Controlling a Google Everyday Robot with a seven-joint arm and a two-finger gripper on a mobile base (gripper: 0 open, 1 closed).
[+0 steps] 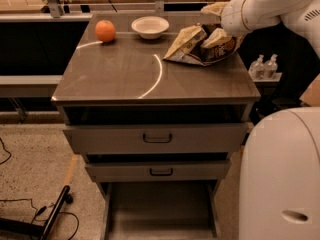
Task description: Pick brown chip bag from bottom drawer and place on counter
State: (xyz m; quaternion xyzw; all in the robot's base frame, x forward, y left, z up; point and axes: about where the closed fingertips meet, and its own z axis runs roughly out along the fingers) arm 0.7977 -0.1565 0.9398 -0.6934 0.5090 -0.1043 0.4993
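**Chip bag up on the counter, low drawer open below**

Nearest, at 6 o'clock in the view, the bottom drawer (160,206) stands pulled out, its plain grey floor showing. At 4 o'clock the robot's white base (280,174) fills the corner. Above the low tray sit two wider drawers (157,139) with black handles, both partly drawn out.

Next comes the counter (120,79), glossy, with a curved streak of light across it. The brown chip bag (192,46) lies at about 2 o'clock on that top, crumpled and resting on the surface. The gripper (220,34) is right at the bag's right end, open, and no longer has hold of the bag.

Farther back, an orange fruit (105,30) sits at 11 o'clock and a white bowl (150,26) at 12 o'clock, both apart from the bag.
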